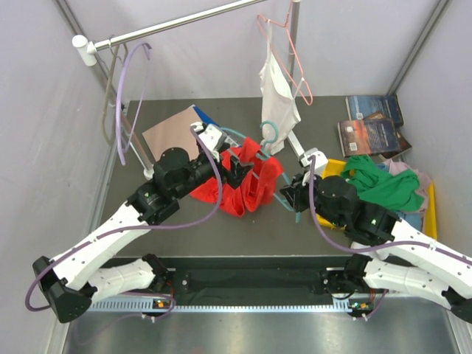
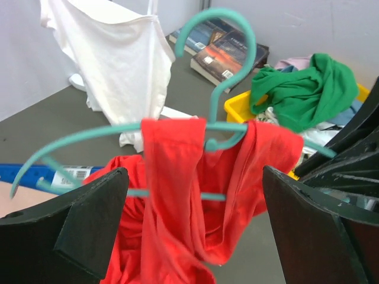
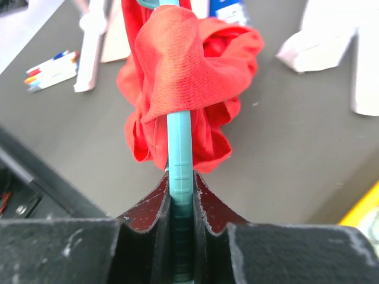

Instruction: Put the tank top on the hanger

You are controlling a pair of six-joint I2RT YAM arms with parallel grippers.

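Note:
The red tank top [image 1: 247, 184] hangs bunched over the teal hanger [image 1: 271, 134] above the table's middle. In the left wrist view a strap of the top [image 2: 177, 177] lies over the hanger's arm [image 2: 77, 139], and the hook [image 2: 240, 53] stands up. My left gripper [image 1: 236, 169] is open, its fingers [image 2: 89, 225] wide apart on either side of the hanging fabric, holding nothing. My right gripper [image 1: 291, 195] is shut on the end of the hanger's arm [image 3: 179, 171], and the red top [image 3: 189, 71] is draped just beyond its fingertips [image 3: 151, 204].
A white tank top [image 1: 279, 92] hangs on a pink hanger [image 1: 291, 55] from the metal rail [image 1: 169, 26]. A lavender hanger [image 1: 125, 96] hangs at the left. A yellow bin [image 1: 332, 168] with a green garment [image 1: 383, 184] is at the right, and books [image 1: 372, 125] lie behind it.

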